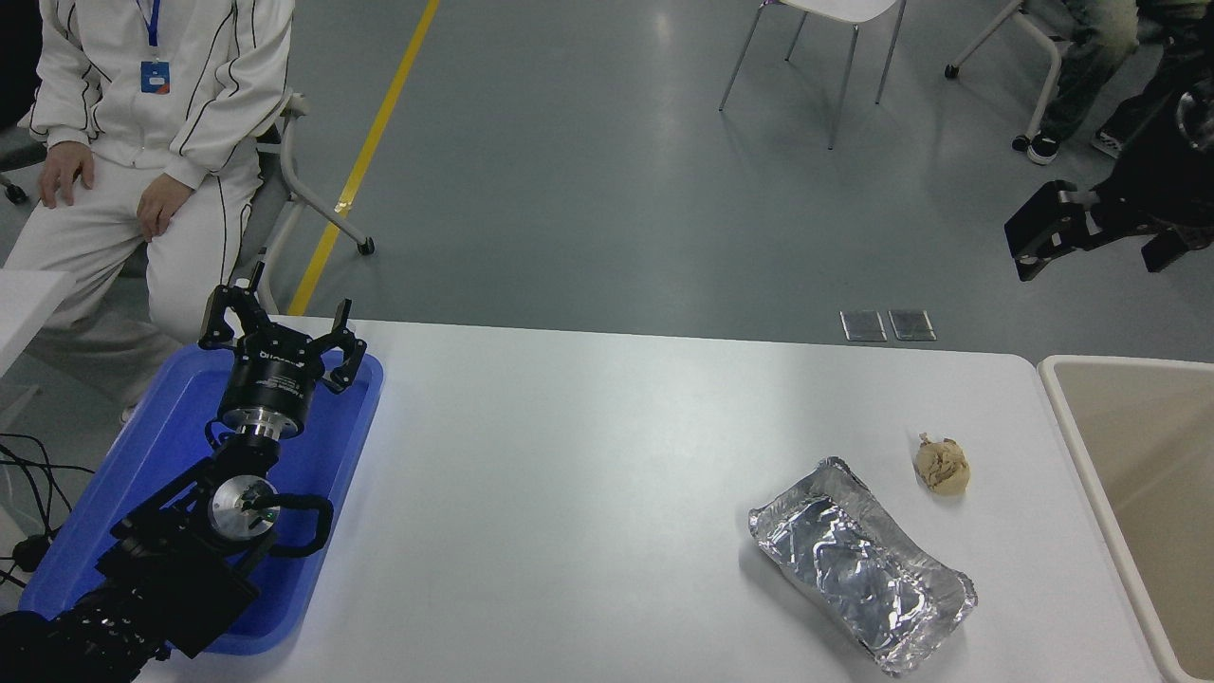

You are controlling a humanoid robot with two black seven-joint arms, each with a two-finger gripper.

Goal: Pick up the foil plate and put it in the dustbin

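Lying on the white worktop (pixel 588 455) are one foil plate (pixel 861 563), one crumpled paper ball (pixel 942 465) and one blue tray (pixel 322 455). One dustbin (pixel 1129 474) is standing beside it; two black tools, left (pixel 282 334) and right (pixel 1043 232), are showing.

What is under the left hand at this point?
The blue tray lies under the left hand; whatever the arm covers on it cannot be seen.

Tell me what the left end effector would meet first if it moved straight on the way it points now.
Its height is unclear, so whether it is low enough to meet the far rim of the flat blue plastic tray can't be told; the open left end effector hangs over that end. Beyond is grey floor.
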